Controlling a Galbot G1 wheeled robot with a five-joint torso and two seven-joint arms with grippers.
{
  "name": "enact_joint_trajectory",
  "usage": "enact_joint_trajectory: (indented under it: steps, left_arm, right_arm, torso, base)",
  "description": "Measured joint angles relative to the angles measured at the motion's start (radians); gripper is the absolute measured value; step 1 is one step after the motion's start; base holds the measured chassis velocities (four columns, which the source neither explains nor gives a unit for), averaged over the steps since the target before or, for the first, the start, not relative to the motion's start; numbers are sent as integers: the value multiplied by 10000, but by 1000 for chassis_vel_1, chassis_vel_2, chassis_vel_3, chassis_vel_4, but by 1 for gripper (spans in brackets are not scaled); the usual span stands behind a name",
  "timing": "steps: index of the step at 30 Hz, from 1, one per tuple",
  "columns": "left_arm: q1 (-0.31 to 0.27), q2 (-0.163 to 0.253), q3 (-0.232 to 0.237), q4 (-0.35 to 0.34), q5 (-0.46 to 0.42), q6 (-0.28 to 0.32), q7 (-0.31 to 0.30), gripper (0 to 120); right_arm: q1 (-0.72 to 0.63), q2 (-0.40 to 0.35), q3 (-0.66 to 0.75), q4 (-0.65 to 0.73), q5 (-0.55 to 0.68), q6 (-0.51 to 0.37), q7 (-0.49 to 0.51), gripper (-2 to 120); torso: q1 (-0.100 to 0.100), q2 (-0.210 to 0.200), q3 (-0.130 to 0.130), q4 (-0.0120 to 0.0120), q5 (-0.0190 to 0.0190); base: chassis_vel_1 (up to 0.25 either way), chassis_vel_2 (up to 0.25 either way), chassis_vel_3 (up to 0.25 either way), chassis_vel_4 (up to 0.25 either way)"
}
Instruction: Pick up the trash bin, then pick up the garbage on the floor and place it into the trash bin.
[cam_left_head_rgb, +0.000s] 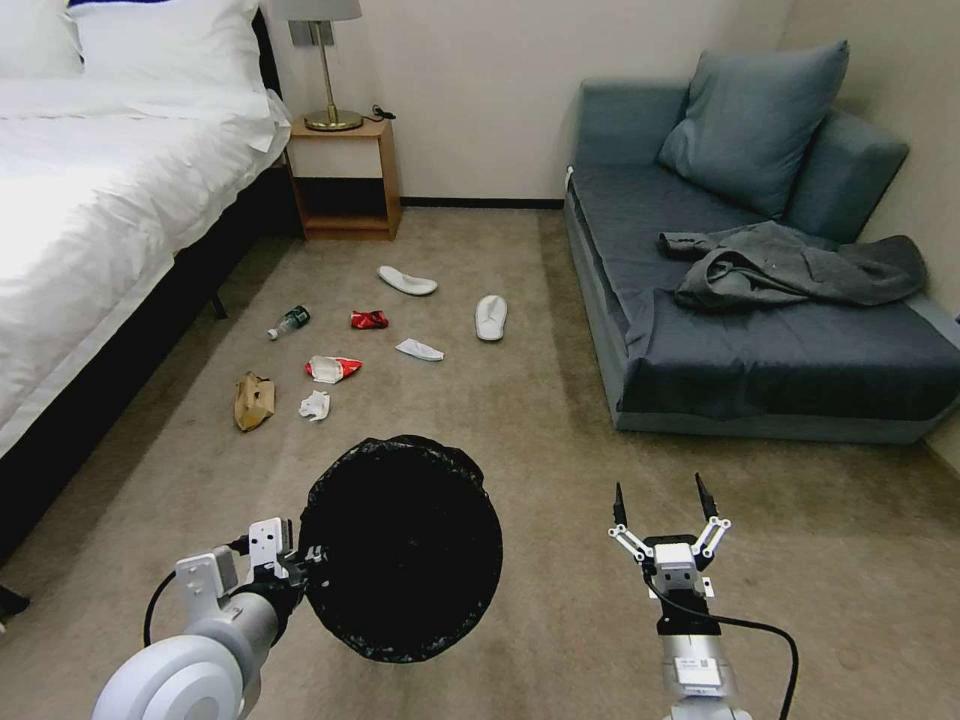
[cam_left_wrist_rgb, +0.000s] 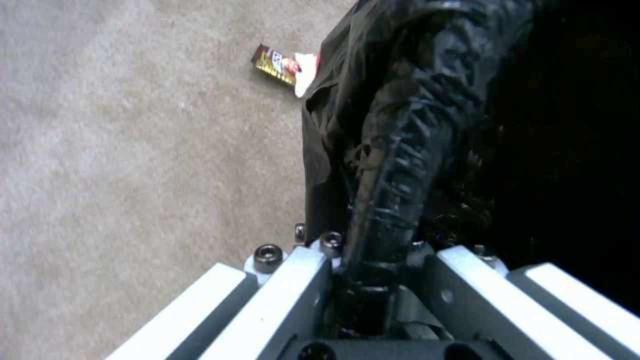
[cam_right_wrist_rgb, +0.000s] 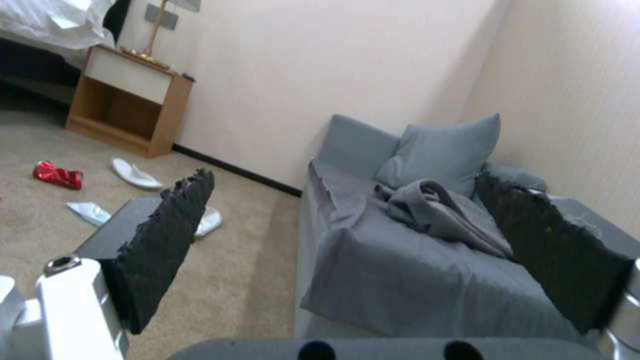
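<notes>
A white-sheeted bed (cam_left_head_rgb: 110, 170) runs along the robot's left and a grey sofa (cam_left_head_rgb: 760, 350) with a cushion and a crumpled grey garment (cam_left_head_rgb: 790, 265) stands on the right; a wooden nightstand (cam_left_head_rgb: 342, 180) with a lamp sits against the far wall between them. Beige carpet (cam_left_head_rgb: 540, 430) covers the floor.

The trash bin (cam_left_head_rgb: 402, 548), lined with a glossy black bag, hangs tilted in the air at the lower left of the head view, its dark mouth facing the camera. The left gripper (cam_left_head_rgb: 305, 565) is clamped on the bin's rim: in the left wrist view a bunched fold of black bag (cam_left_wrist_rgb: 393, 170) runs down between the closed white fingers (cam_left_wrist_rgb: 293, 280).

The right gripper (cam_left_head_rgb: 664, 502) hovers above bare carpet to the right of the bin, its black-padded fingers (cam_right_wrist_rgb: 167, 240) spread wide and holding nothing.

The garbage lies well ahead of both grippers, between bed and sofa: two white slippers (cam_left_head_rgb: 490, 317), a brown paper bag (cam_left_head_rgb: 254, 400), a red-and-white wrapper (cam_left_head_rgb: 332, 369), a small bottle (cam_left_head_rgb: 289, 322), a crushed red can (cam_left_head_rgb: 369, 319), a flat white piece (cam_left_head_rgb: 419, 349) and a crumpled tissue (cam_left_head_rgb: 314, 405).
</notes>
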Motion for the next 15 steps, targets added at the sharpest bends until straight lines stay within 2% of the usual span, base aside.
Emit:
enact_joint_trajectory:
  steps: [4, 6, 7, 8, 9, 10, 12, 15]
  left_arm:
    - [124, -128, 41, -163, -1, 3, -244, 0]
    - [199, -32, 32, -207, 673, 24, -167, 0]
    - [199, -32, 32, -207, 673, 24, -167, 0]
    - [197, 77, 13, -207, 865, 24, -115, 0]
    - [148, 374, -38, -133, 1045, 25, -5, 0]
    - [148, 374, -38, -133, 1045, 25, -5, 0]
    - [12, 784, -114, 139, 1053, 24, 113, 0]
    - [-74, 967, -189, 281, 997, 25, 232, 0]
  right_arm:
    - [-41, 0, 39, 6, 13, 55, -2, 100]
    - [-93, 0, 41, 55, 23, 82, -2, 100]
    - [-93, 0, 41, 55, 23, 82, -2, 100]
    - [-99, 0, 39, 65, 24, 82, -3, 100]
    - [-102, 0, 25, 95, 43, 84, 0, 100]
    - [-102, 0, 25, 95, 43, 84, 0, 100]
    - [-99, 0, -23, 147, 84, 80, 102, 100]
    - [-100, 0, -66, 208, 146, 58, 205, 100]
  torso:
    - [0, 0, 0, 0, 0]
    - [0, 0, 0, 0, -1]
    - [0, 0, 0, 0, -1]
    - [0, 0, 0, 2, -1]
    - [0, 0, 0, 1, -1]
    - [0, 0, 0, 1, -1]
    - [0, 0, 0, -1, -3]
    - [0, 0, 0, 0, -3]
  base:
    - [0, 0, 0, 0]
    - [0, 0, 0, 0]
    - [0, 0, 0, 0]
    - [0, 0, 0, 0]
    - [0, 0, 0, 0]
    - [0, 0, 0, 0]
    - [0, 0, 0, 0]
    - [0, 0, 0, 0]
